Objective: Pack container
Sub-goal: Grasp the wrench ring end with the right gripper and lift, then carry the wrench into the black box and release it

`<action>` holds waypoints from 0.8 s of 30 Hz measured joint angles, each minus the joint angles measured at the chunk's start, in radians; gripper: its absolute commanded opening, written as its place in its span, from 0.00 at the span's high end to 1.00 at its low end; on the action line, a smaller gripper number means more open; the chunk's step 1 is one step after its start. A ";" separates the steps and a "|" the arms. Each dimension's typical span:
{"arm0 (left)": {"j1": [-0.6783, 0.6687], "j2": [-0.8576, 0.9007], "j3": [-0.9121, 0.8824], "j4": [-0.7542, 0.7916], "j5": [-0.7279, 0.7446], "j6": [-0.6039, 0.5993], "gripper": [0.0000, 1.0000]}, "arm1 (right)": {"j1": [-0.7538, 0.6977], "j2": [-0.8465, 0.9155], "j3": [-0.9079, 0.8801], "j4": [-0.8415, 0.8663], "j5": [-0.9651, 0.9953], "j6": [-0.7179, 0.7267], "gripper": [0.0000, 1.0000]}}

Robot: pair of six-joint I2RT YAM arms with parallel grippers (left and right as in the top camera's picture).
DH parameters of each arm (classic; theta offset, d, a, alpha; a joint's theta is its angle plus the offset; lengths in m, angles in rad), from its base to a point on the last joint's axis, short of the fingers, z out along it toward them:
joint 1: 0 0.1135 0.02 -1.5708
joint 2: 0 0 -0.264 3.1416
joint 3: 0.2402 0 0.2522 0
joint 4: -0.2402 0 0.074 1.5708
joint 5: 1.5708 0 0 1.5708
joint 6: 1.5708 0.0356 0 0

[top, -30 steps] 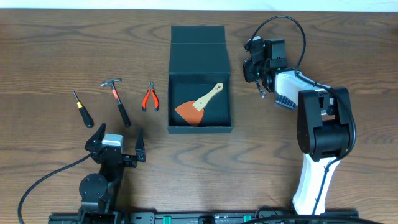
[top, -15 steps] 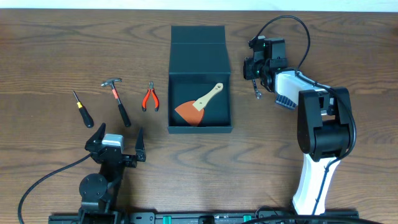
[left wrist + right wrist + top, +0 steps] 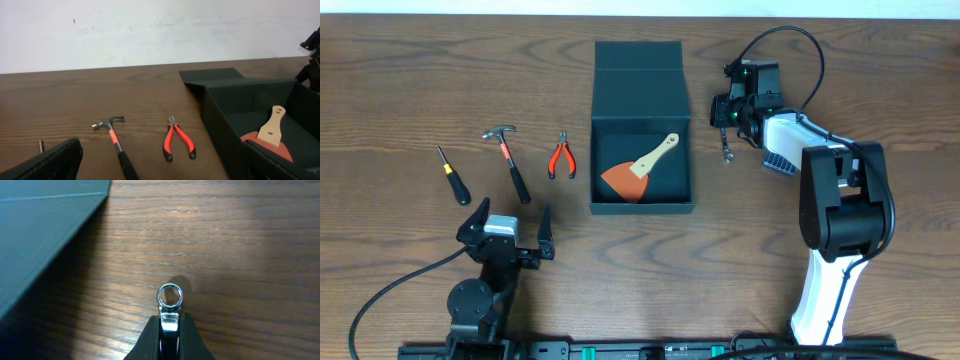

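Container [image 3: 638, 85]: rests mid-way across the wooden surface [image 3: 400, 90], toward the far side, flap lid folded back flat away from the arms. Holds one scraper [image 3: 642, 170], red blade toward the near left corner, pale handle angled up to the right.

Right end effector [image 3: 732, 120]: hovers just right of the container's right wall, fingers clamped narrow on a small metal wrench [image 3: 725, 148]. From the right wrist view, shows the ring end [image 3: 169, 296] poking out past the fingertips over bare wood; contact with the surface cannot be told.

Left end effector [image 3: 506, 225]: sits near the front edge, spread wide, grasps nothing.

Left of the container, apart from each other: red-handled pliers [image 3: 560, 156], hammer [image 3: 510, 160], screwdriver [image 3: 452, 176].
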 measured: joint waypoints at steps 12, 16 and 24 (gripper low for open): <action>0.000 0.000 0.000 0.000 0.000 0.000 0.02 | -0.067 -0.050 -0.003 -0.003 -0.138 0.056 0.99; 0.000 0.000 0.000 0.000 0.000 0.000 0.02 | -0.082 -0.087 -0.003 -0.003 -0.181 0.063 0.99; 0.000 0.000 0.000 0.000 0.000 0.000 0.02 | -0.084 -0.213 -0.003 -0.004 -0.287 0.046 0.99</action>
